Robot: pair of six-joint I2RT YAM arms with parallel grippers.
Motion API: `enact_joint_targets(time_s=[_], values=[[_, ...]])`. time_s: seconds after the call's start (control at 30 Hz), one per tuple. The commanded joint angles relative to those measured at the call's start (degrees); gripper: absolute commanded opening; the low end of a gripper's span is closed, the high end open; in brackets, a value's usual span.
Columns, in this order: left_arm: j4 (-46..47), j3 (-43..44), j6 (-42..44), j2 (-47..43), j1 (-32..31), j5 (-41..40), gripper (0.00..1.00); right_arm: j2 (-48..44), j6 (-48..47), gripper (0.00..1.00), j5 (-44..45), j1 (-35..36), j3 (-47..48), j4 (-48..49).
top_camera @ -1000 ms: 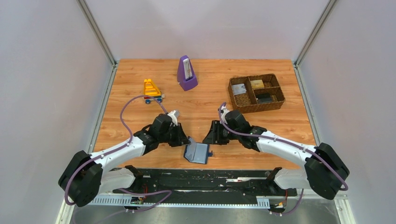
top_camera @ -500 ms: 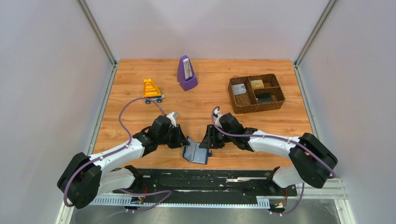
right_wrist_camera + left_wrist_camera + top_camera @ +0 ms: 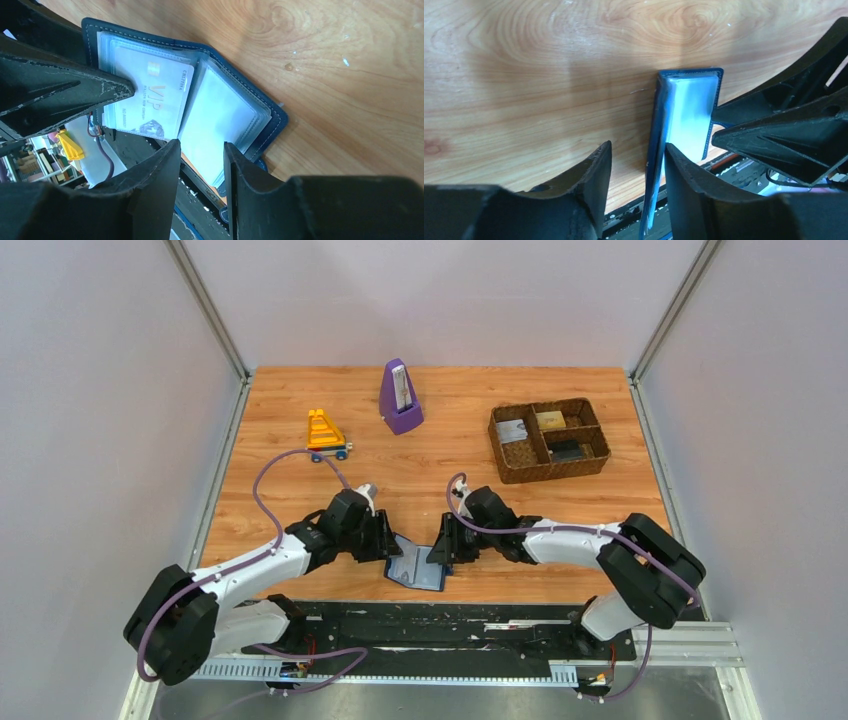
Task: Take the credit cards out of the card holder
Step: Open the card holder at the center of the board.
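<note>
The right arm has swung in from 3 o'clock with its elbow tucked closer, and the card holder point(image 3: 418, 566) has slid a touch toward 9 o'clock as both claws crowd it. It sits at 6 o'clock on the table point(image 3: 440, 455), right at the near edge, propped open like a book.

The left gripper point(image 3: 638, 152) works from the holder's 10 o'clock with its jaws parted, straddling the raised cover. Wood shows between one finger and the cover, so that's no clamp. The right gripper point(image 3: 201, 147) comes in from 2 o'clock, jaws a narrow gap apart with the blue-grey sleeve pages point(image 3: 220, 120) showing between them. Whether it's pinching a page, I can't tell.

And there's the prize: a credit card point(image 3: 150, 100), pale with VIP printed on it, tucked in the left-hand sleeve, a left fingertip point(image 3: 107, 90) resting against that page.

This looks like the spread-and-pin step, with that card not yet out. For the next move, I'd say the left steadies the cover while the right finds the card's exposed edge and draws it along the sleeve opening. It's a thin, slick target, and the holder could skid off the edge. The basket point(image 3: 548, 474) waits at 2 o'clock.
</note>
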Motion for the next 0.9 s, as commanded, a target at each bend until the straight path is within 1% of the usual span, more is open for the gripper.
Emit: enact_joint_targets(time_s=[0.0, 0.13, 0.17, 0.23, 0.3, 0.37, 0.53, 0.6, 0.67, 0.8, 0.87], values=[[-3.9, 1.9, 0.9, -1.8, -0.2, -2.6, 0.54, 1.0, 0.3, 0.38, -2.1, 0.1, 0.8, 4.8], [-6.5, 1.9, 0.8, -2.3, -0.3, -4.6, 0.56, 1.5, 0.6, 0.38, -2.7, 0.1, 1.3, 5.5], [-7.7, 2.6, 1.1, -2.1, -0.2, -6.4, 0.57, 1.6, 0.6, 0.38, -2.8, 0.1, 1.6, 5.5], [-11.7, 3.9, 1.7, -1.6, -0.2, -9.3, 0.65, 1.9, 0.6, 0.38, -3.0, 0.1, 2.1, 5.3], [-14.9, 5.1, 2.1, -1.5, -0.2, -10.6, 0.67, 2.1, 0.9, 0.38, -3.2, 0.1, 2.5, 5.3], [-16.8, 6.0, 2.3, -2.1, -0.2, -12.1, 0.67, 2.6, 1.4, 0.37, -3.9, 0.2, 2.9, 6.0], [-18.8, 8.0, 2.9, -3.1, -0.3, -11.7, 0.65, 4.0, 2.1, 0.37, -4.8, 1.0, 4.9, 6.3], [-18.8, 8.2, 3.5, -2.7, -0.2, -11.3, 0.62, 4.8, 2.3, 0.37, -4.9, 1.4, 6.0, 6.1], [-18.6, 8.1, 3.9, -1.9, -0.2, -11.2, 0.57, 5.8, 2.7, 0.36, -4.8, 2.0, 7.0, 6.1], [-14.8, 6.1, 3.7, -1.3, -0.2, -7.7, 0.4, 7.4, 3.2, 0.36, -5.2, 2.6, 8.4, 6.4], [-11.9, 4.5, 1.3, -1.8, -0.2, -4.8, 0.38, 7.5, 3.1, 0.36, -4.7, 2.7, 8.5, 6.1]])
